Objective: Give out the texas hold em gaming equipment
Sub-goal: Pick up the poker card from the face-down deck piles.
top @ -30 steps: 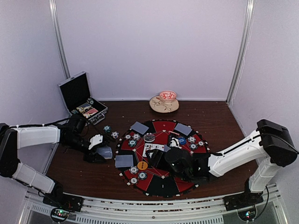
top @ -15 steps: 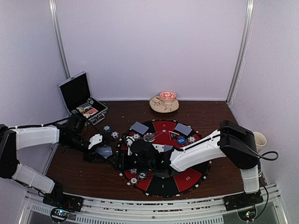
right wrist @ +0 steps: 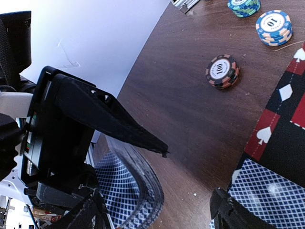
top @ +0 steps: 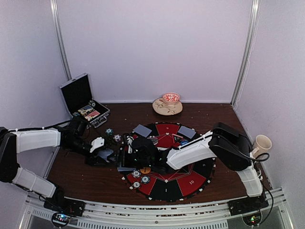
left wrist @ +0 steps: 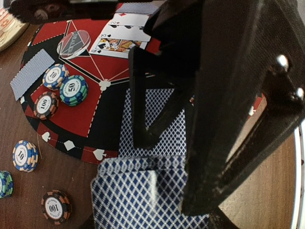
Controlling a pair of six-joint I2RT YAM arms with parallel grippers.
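My left gripper is shut on a bent deck of blue-backed playing cards, held just off the left edge of the round mat. My right gripper is open, right beside the deck. In the right wrist view the right gripper has one finger over the deck and the other at the lower right. A face-down card lies on the mat under it. Chips sit on the mat, and more chips lie on the wood.
The open black case stands at the back left. A saucer with a cup is at the back centre, a mug at the right edge. Face-up cards and a clear disc lie on the mat.
My right arm has swung left across the mat, from its centre to its left edge, next to the deck. My left arm has held still with the deck.
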